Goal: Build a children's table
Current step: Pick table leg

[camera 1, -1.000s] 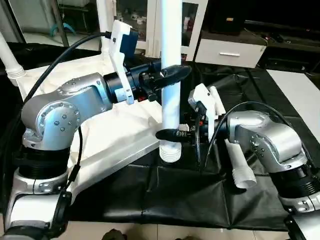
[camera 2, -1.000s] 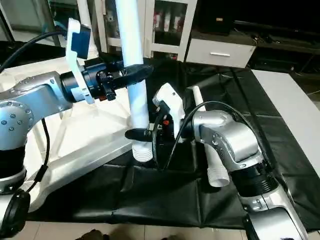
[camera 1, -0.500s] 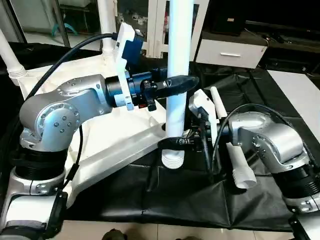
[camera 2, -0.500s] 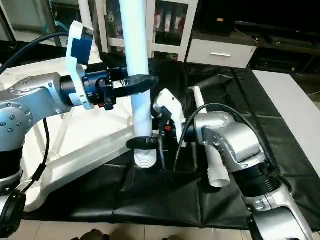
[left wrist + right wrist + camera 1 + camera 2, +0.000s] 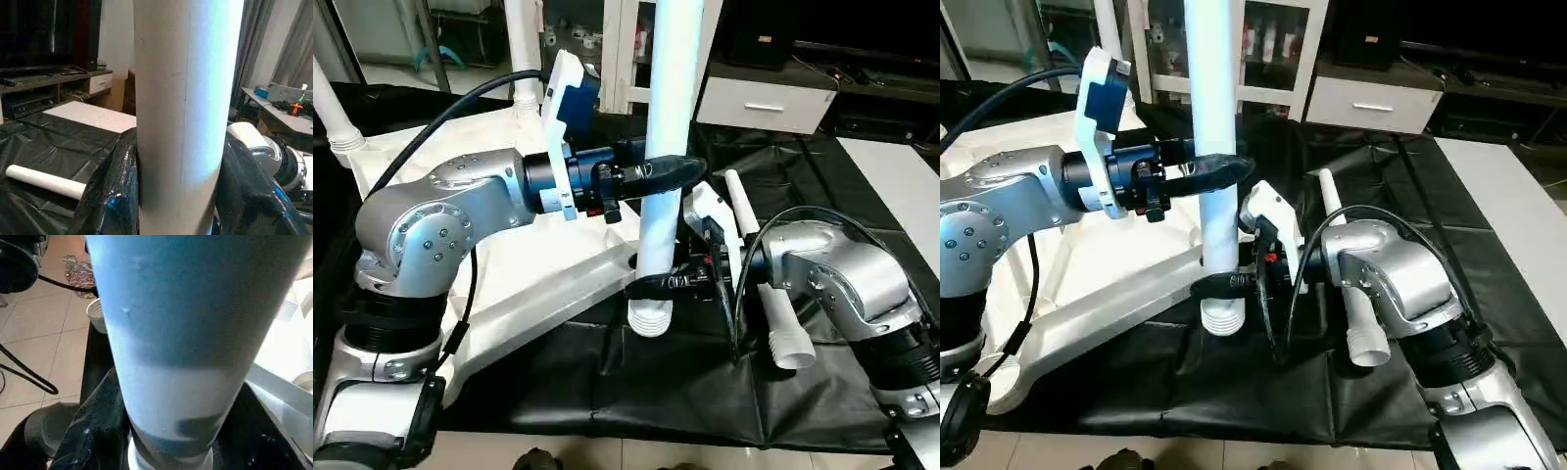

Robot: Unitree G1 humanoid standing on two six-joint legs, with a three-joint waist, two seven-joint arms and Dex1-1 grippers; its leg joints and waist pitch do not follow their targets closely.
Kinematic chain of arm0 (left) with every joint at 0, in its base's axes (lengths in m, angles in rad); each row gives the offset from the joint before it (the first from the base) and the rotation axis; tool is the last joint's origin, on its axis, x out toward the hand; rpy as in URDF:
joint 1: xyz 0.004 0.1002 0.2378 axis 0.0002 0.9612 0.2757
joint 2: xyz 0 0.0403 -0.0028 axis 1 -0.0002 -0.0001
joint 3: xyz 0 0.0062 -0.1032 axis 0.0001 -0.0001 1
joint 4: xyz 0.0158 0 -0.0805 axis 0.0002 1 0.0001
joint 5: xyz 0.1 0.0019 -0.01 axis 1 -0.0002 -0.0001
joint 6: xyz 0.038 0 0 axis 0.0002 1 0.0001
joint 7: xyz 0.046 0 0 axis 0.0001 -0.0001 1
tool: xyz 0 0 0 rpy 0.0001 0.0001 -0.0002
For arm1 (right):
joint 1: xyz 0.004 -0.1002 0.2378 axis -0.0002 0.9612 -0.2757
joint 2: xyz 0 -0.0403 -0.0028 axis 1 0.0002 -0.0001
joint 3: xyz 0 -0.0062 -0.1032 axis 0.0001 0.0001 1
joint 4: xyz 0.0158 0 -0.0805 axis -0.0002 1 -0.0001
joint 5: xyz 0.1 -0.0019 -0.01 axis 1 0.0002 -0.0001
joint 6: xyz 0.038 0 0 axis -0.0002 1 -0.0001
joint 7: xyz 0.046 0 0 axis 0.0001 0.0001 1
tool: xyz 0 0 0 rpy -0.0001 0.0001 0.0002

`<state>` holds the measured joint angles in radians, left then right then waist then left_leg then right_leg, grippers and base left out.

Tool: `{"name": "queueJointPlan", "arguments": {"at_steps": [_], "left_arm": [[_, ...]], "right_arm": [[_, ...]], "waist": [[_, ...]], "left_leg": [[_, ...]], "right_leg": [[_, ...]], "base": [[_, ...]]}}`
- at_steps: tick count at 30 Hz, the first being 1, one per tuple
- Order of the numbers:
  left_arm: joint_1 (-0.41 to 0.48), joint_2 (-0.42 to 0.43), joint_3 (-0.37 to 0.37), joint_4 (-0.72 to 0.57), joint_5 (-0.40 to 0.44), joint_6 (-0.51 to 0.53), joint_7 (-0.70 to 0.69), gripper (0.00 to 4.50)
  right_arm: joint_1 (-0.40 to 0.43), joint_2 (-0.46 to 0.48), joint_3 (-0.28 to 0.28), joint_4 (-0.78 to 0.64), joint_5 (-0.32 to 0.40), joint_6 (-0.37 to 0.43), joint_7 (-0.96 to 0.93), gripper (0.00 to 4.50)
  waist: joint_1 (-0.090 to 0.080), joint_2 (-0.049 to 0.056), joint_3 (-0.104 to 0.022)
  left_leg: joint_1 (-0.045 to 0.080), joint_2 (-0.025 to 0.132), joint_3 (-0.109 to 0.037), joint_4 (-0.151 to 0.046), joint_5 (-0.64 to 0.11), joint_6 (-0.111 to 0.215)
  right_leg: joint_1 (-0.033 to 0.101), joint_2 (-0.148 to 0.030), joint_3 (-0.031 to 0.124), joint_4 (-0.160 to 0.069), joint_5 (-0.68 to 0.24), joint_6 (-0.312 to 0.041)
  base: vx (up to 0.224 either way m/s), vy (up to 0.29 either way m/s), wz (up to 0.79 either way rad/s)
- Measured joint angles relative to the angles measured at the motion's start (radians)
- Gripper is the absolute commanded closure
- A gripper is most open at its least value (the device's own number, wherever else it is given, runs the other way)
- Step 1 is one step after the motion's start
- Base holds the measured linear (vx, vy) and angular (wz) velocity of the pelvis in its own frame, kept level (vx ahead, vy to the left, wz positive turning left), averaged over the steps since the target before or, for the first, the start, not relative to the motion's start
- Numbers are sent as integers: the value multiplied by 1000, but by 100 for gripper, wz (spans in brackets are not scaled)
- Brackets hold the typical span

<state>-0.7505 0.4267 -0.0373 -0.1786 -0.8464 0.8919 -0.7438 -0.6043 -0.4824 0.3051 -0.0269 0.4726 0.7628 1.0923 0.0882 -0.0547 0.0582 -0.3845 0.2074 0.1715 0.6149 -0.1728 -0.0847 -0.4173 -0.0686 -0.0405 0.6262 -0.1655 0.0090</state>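
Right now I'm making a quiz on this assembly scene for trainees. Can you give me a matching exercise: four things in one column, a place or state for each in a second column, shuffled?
Column one:
1. upright leg
2. loose leg
3. left hand
4. tabletop

Column two:
A. lies flat on the black cover, beside the right forearm
B. grips the upright leg high on its shaft
C. lies with its ribbed underside up
D. held by both hands, ribbed end down near the tabletop's corner

Pairs: 1-D, 2-A, 3-B, 4-C
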Motion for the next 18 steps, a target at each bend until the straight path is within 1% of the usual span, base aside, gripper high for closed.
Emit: {"name": "queueJointPlan", "arguments": {"at_steps": [4, 5, 7, 8, 9, 10, 11, 13, 14, 17, 18], "left_arm": [[0, -3, 1, 0, 4, 3, 6, 278], [0, -5, 5, 1, -2, 10, 13, 243], [0, -11, 29, 13, -19, 36, 31, 208], [1, -21, 45, 22, -33, 46, 46, 205], [4, -40, 85, 31, -61, 49, 69, 195], [6, -46, 111, 32, -75, 49, 79, 195], [7, -46, 127, 35, -84, 49, 88, 180], [21, -44, 154, 36, -96, 48, 98, 160], [31, -44, 159, 36, -100, 47, 100, 160], [65, -40, 159, 35, -98, 43, 95, 124], [82, -29, 148, 28, -81, 36, 89, 124]], "right_arm": [[5, 2, 0, -2, -5, -8, -5, 260], [5, 3, 0, -2, -6, -9, -6, 261], [6, 11, -1, -1, -6, -9, -13, 261], [5, 14, -5, 1, -6, -9, -20, 262], [5, 25, -10, 13, -11, -10, -41, 263], [5, 31, -17, 26, -12, -11, -53, 263], [6, 33, -21, 38, -14, -12, -65, 263], [5, 41, -37, 61, -27, -24, -97, 264], [5, 43, -46, 71, -35, -29, -111, 264], [5, 72, -88, 99, -51, -38, -183, 264], [5, 87, -110, 117, -57, -54, -231, 264]], "waist": [[0, 0, 0], [0, 0, 0], [-1, 0, 0], [-1, 0, 0], [-1, 0, 0], [-1, 0, 0], [-1, 0, 0], [0, 1, 0], [0, 1, 0], [0, 4, 0], [0, 6, 0]], "left_leg": [[0, 0, 0, 0, 0, 0], [0, 0, 0, 0, 0, 0], [0, 0, 0, 0, 0, 0], [0, 0, 0, 0, 0, 0], [0, 0, 0, 0, 0, 0], [0, 0, 0, 0, 0, -1], [0, 0, 0, 1, 0, -1], [1, 0, 0, 1, 0, -1], [0, 0, 0, 1, 0, -1], [0, 0, -1, 1, 0, -1], [0, 0, -1, 1, 0, -1]], "right_leg": [[0, 0, 0, 0, 0, 0], [0, 0, 0, 0, 0, 0], [0, 0, 0, 1, 0, 0], [0, 0, 0, 1, 0, 0], [0, 0, 0, 1, 0, 0], [0, 0, 0, 1, 1, -1], [0, 0, 0, 1, 1, -1], [0, 0, 0, 1, 1, -1], [0, 0, 0, 1, 1, -1], [0, 0, 0, 1, 1, -1], [0, 0, 0, 1, 1, -1]], "base": [[0, 0, 0], [0, 0, 0], [0, 0, 0], [0, 0, 0], [0, 0, 0], [0, 0, 0], [0, 0, 0], [0, 0, 0], [0, 0, 0], [0, 0, 0], [0, 0, 0]]}}
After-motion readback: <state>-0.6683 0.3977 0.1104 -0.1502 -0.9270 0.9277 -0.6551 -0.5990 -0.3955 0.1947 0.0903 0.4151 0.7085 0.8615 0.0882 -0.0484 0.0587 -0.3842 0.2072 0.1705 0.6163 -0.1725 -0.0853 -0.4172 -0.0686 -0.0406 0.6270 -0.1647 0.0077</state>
